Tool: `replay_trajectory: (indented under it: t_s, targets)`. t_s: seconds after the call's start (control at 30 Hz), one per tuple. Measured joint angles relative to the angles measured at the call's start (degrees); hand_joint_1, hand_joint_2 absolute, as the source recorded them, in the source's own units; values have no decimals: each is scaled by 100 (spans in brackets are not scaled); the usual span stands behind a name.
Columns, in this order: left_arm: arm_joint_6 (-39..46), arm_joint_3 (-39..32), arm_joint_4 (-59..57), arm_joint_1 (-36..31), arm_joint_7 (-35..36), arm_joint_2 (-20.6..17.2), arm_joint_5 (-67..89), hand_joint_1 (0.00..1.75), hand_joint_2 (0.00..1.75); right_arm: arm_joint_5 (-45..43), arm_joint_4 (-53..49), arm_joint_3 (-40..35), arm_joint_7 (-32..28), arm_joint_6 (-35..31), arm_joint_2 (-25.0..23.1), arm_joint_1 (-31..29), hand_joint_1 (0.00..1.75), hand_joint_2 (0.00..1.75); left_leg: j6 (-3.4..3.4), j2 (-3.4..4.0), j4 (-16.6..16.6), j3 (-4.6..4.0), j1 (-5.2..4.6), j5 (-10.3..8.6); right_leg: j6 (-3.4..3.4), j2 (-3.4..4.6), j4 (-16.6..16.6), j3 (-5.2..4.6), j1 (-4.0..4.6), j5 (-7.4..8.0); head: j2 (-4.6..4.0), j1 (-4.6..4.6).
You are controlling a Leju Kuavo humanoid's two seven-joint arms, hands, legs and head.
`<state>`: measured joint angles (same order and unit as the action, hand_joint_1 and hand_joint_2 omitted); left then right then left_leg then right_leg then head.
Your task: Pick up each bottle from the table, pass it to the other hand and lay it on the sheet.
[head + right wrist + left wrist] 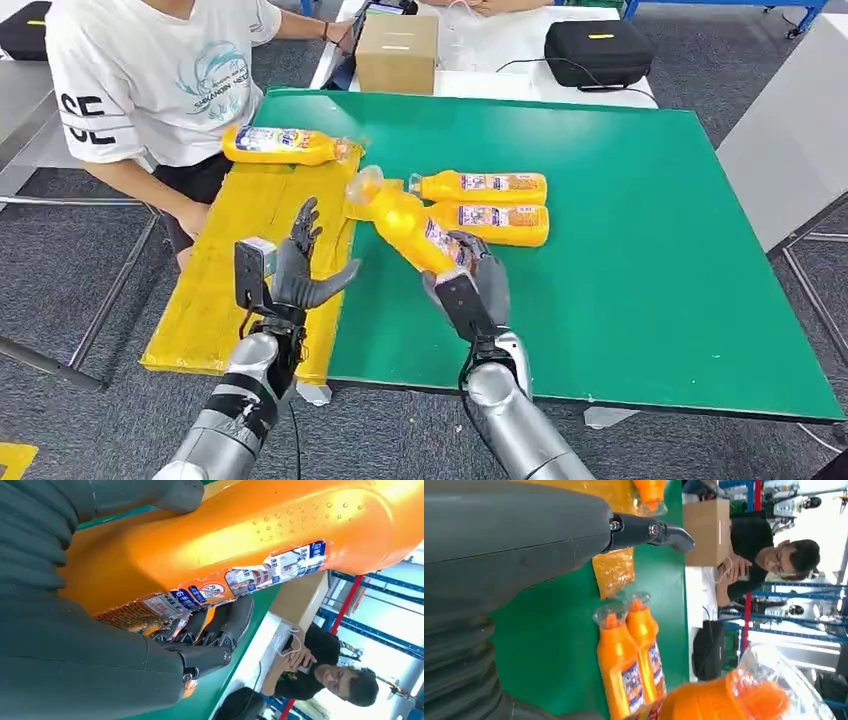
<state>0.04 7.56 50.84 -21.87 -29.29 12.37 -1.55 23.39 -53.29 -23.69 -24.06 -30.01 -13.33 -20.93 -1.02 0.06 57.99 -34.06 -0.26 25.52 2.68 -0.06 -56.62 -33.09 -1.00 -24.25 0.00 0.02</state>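
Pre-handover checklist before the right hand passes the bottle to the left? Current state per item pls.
1. Right hand grips the held bottle by its lower body: ok.
2. Left hand empty, fingers apart, facing the bottle: ok.
3. Held bottle's neck end tilts toward the left hand, free to grab: ok.
4. Bare space on the yellow sheet below the bottle on the sheet: ok.
5. Person's hand rests at the sheet's edge, close to the drop area: not ok.
6. Firmness of the right hand's grip: cannot tell.
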Motion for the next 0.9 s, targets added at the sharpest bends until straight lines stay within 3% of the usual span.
replay_trajectory:
  t_s: [0.37, 0.9]
  targets:
    - [-909, 278, -59, -83, 251, 26, -625, 0, 175, -192, 94, -2, -394, -4, -153, -92, 175, 175, 0, 1, 0, -3, 1, 0, 0, 0, -1, -4, 2, 0, 0, -2]
    - [-632, 826, -61, -306, 363, 175, -643, 0, 175, 221, 693, -537, -485, -22, -542, -353, 175, 175, 0, 1, 0, -8, 2, 0, 0, 0, -1, -8, 2, 0, 0, -2]
